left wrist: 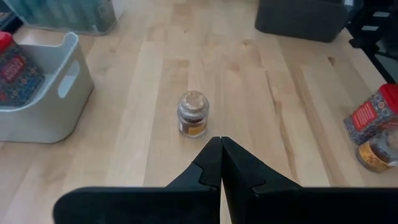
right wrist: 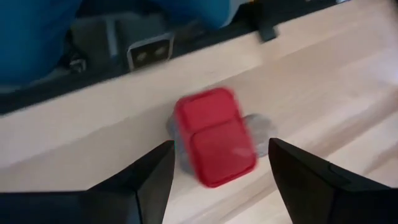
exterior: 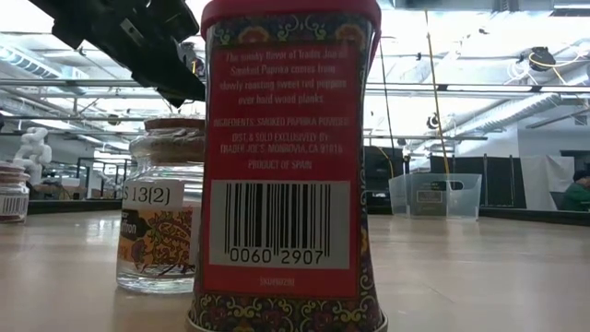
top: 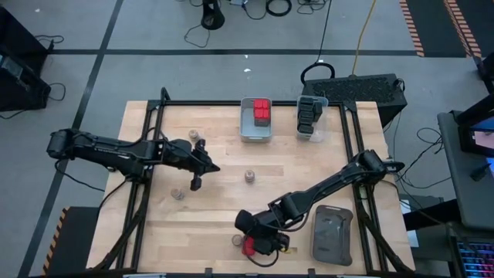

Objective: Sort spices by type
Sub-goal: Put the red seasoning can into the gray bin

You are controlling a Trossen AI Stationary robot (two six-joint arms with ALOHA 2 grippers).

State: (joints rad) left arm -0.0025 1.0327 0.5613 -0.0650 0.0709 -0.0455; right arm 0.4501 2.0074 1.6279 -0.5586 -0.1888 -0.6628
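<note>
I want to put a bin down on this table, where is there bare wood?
Bare wood lies between the grey bin with red-capped tins and the round jar mid-table, and from that jar toward the right arm. The near edge is crowded: right tool over a red-capped tin, a jar, the dark tray.

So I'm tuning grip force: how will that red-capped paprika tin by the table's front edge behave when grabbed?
The tin looks tall on a narrow base, so a nudge may tip it. Its flat sides should suit the open right gripper above it. It probably won't roll.
</note>
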